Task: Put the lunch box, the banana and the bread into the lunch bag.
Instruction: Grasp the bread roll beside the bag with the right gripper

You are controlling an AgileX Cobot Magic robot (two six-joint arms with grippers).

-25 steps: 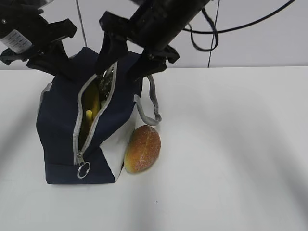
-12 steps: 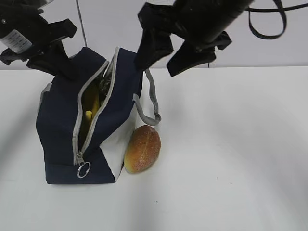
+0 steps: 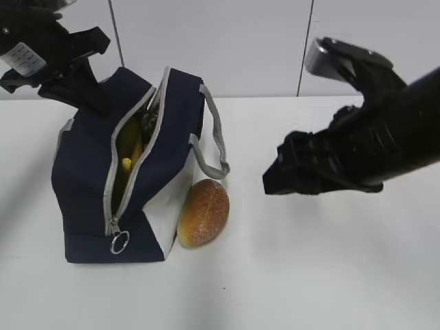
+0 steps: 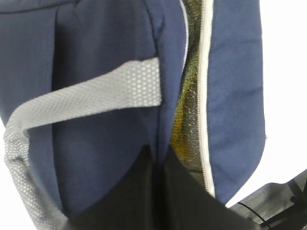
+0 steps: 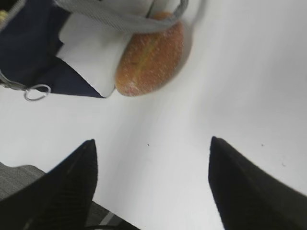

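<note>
Navy-blue fabric lunch bag (image 3: 89,199) with grey zipper at frame left, unzipped on white table (image 3: 330,275). Yellow banana (image 3: 128,155) visible inside opening. Oval golden-brown bread roll (image 3: 204,212) on table, touching bag's white side panel. Left gripper (image 3: 79,86), upper left, clenched on bag's top fabric. Right gripper (image 5: 151,179), jaws spread, empty, hovers right of roll.

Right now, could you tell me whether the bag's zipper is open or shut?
Open. The bag's grey zipper strip gapes along the top, showing the banana inside; the ring pull sits at the near end.
</note>
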